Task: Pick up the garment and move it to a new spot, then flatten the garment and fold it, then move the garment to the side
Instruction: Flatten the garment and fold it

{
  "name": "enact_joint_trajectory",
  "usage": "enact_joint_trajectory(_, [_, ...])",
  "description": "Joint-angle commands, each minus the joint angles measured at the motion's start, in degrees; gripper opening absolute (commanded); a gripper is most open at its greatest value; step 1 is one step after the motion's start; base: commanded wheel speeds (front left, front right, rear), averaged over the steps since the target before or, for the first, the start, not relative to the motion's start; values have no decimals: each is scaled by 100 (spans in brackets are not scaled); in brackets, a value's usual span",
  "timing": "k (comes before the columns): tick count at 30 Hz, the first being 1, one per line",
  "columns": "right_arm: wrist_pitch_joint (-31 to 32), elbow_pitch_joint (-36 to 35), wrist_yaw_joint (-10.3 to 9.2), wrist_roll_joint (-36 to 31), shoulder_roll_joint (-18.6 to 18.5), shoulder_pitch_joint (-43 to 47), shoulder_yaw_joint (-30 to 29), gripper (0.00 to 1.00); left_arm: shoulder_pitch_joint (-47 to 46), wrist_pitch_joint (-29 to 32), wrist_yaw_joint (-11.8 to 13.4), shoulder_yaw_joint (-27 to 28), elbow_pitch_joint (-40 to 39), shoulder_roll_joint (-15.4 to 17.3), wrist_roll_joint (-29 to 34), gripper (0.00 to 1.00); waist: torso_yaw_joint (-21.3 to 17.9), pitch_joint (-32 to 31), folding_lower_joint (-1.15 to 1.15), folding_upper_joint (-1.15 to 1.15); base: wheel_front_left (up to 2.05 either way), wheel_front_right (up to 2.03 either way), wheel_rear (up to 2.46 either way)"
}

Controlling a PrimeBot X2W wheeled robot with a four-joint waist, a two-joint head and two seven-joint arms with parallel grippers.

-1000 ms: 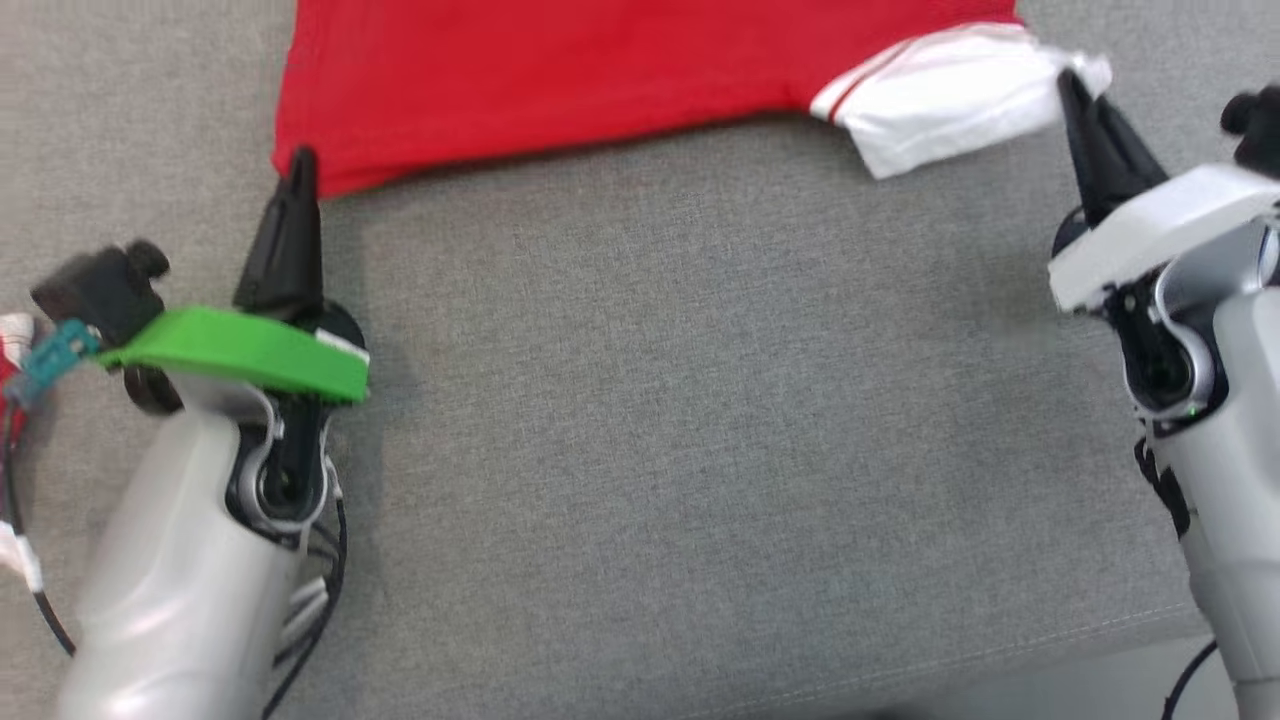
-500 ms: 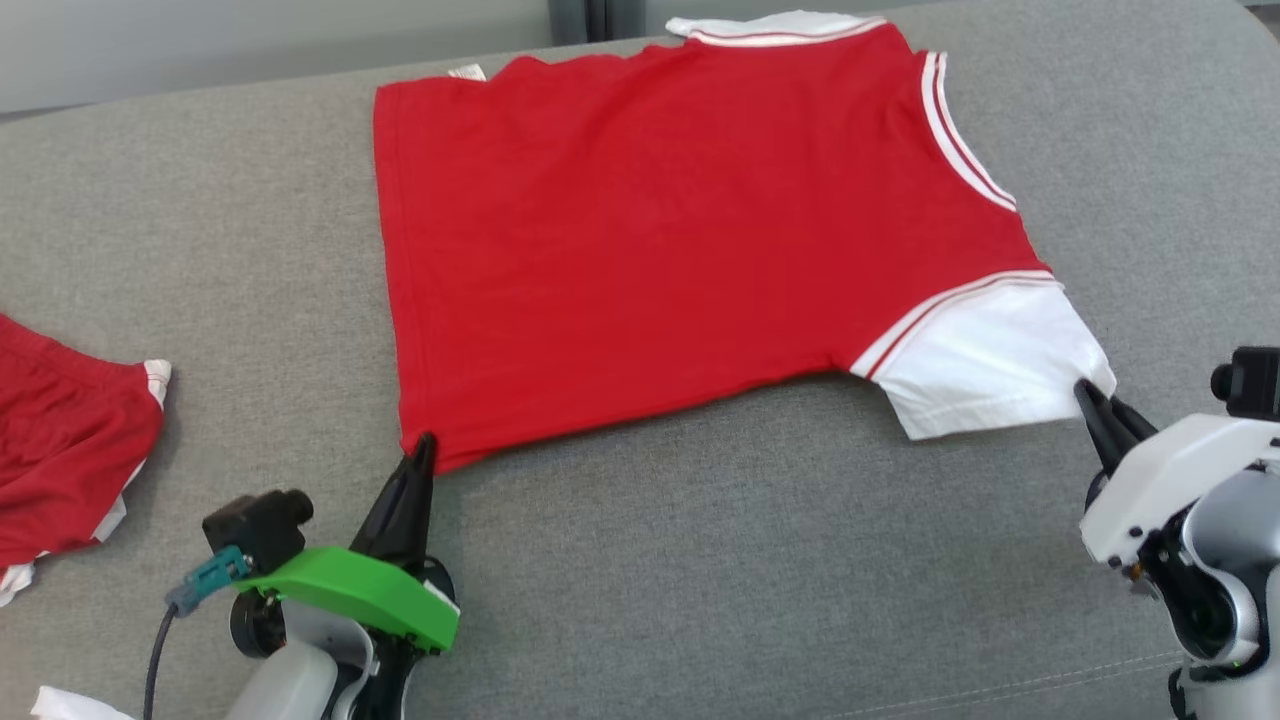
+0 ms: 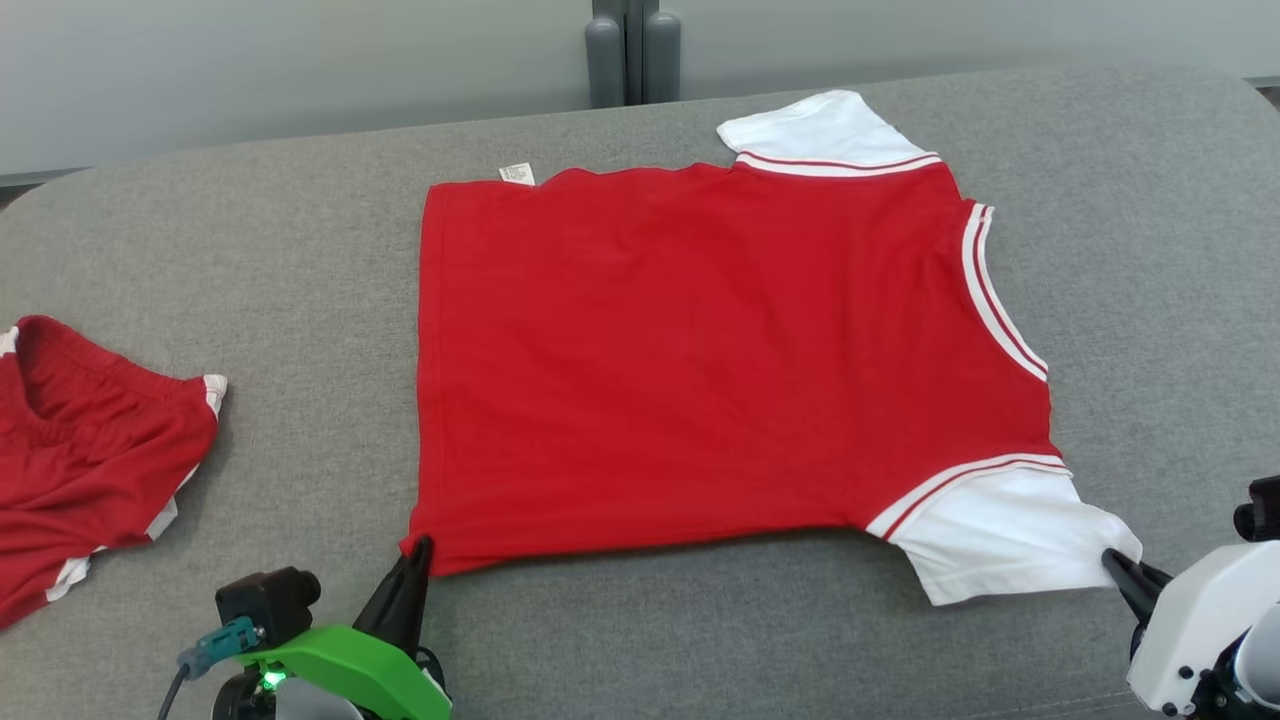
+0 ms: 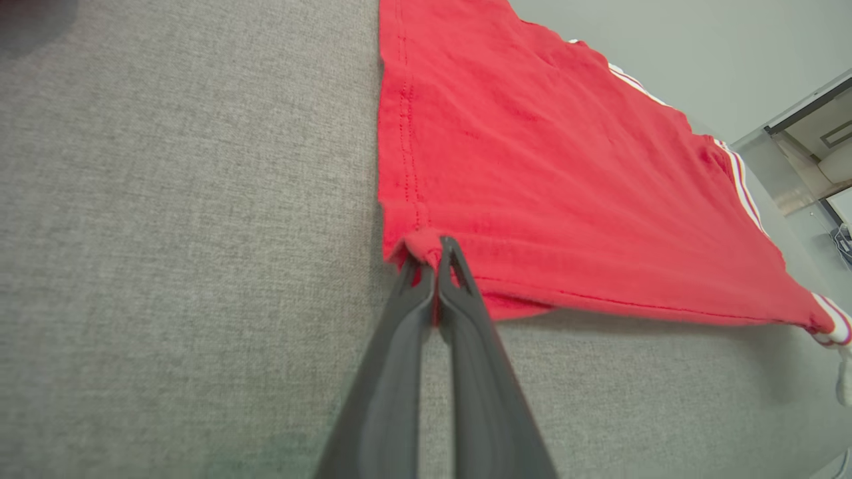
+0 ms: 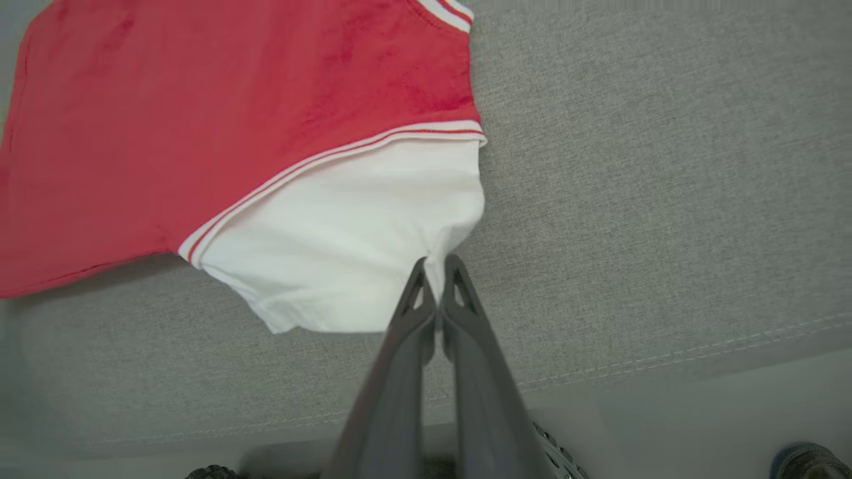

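The garment (image 3: 700, 350) is a red T-shirt with white sleeves and red-striped trim, spread flat on the grey cushion, hem to the left. My left gripper (image 3: 425, 545) is shut on the near hem corner (image 4: 426, 243), which bunches between its fingertips. At the lower right, my right gripper (image 3: 1112, 562) is shut on the edge of the near white sleeve (image 5: 346, 233). The far sleeve (image 3: 815, 130) lies flat at the back.
A second red garment with white trim (image 3: 80, 450) lies crumpled at the left edge. The grey cushion (image 3: 700, 640) has bare room in front of the shirt; its front seam (image 5: 665, 372) runs near my right gripper. A grey post (image 3: 630, 50) stands behind.
The head camera has tilted up, so the whole shirt now shows. Both grippers have kept their hold on the hem corner and the sleeve, and the shirt lies drawn out flat.
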Motion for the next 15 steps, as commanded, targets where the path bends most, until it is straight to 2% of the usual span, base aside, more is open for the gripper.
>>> enact_joint_trajectory(1, [-43,-62,-8,33,-18,23,-49,0,92,33,62,25,-58,113,-32,0,6,-6,0,0,0,0,0])
enact_joint_trajectory(6, [-275,-133,-7,-10,-15,-246,1,0,-38,130,105,18,-280,146,-14,0,69,19,0,0,0,0,0])
enact_joint_trajectory(10, [-417,-64,-7,-367,-14,-701,164,0,-369,270,132,-28,-353,105,47,0,112,93,0,0,0,0,0])
enact_joint_trajectory(15, [-462,414,-7,-499,-281,-1504,461,0,-971,563,190,-101,-237,2,98,0,160,248,0,0,0,0,0])
